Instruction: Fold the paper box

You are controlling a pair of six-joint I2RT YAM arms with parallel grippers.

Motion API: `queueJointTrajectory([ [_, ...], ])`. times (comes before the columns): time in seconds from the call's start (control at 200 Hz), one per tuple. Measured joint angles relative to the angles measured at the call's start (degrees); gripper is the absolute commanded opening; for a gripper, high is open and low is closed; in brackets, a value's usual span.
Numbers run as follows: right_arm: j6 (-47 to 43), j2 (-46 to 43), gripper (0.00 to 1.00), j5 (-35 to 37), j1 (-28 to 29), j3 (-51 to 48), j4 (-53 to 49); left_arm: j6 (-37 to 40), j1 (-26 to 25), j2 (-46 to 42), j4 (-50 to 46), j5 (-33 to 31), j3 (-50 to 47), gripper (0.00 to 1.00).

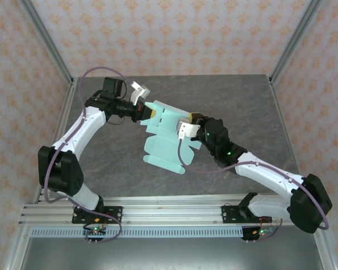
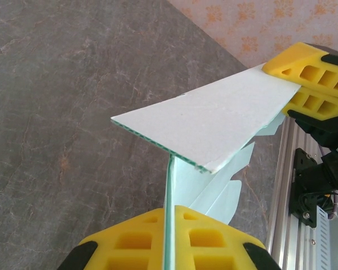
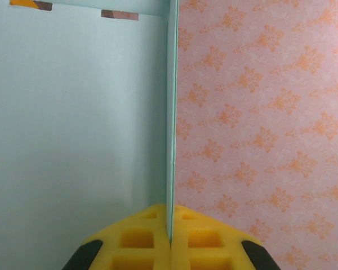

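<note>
Paper box: the paper box [image 1: 164, 147], a pale mint-green die-cut sheet, is held up over the middle of the table [image 1: 101, 163], between the two arms.
Shape: flaps and notched tabs are seen along the sheet's near edge in the top view. It is bent along a crease, so that one panel stands roughly square to the next in the left wrist view.
Contact with table: whether the sheet's lowest flap rests on the surface or hangs just above it cannot be told.
Left gripper: the left gripper [image 1: 150, 112] is pressed together on the far left corner of the sheet. In its own wrist view the card's thin edge is clamped between the yellow fingers [image 2: 129, 242].
Right gripper: the right gripper [image 1: 192, 117] is pinched on the sheet's right side. The card is seen edge-on, running straight up from between its yellow pads [image 3: 135, 242]. From the left wrist view the same jaws are seen closed on the far end of the outstretched panel.
Spacing: the two grippers are set near each other, joined by the sheet alone.
Surroundings: the table is dark grey and stone-patterned, the wall [image 1: 174, 34] is pale pink with an orange pattern, and a metal rail [image 1: 169, 214] is fixed along the near edge, where the arm bases are bolted.
</note>
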Motion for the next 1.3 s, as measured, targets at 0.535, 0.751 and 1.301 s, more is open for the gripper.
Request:
queueJointTrajectory([
  [0.535, 16.1, 0.2, 0.0, -4.9, -2.1, 10.8, -19.9, -1.6, 0.1, 0.9, 0.0, -0.8, 0.3, 0.16],
  [0.751, 29.9, 3.8, 0.0, -13.7, -4.9, 21.5, -37.5, -3.6, 0.4, 0.5, 0.9, -2.7, 0.1, 0.33],
  [1.301, 45.2, 13.5, 0.0, -28.2, -14.0, 27.5, -54.2, -28.7, -8.0, -22.7, 16.9, -35.0, -23.1, 0.47],
])
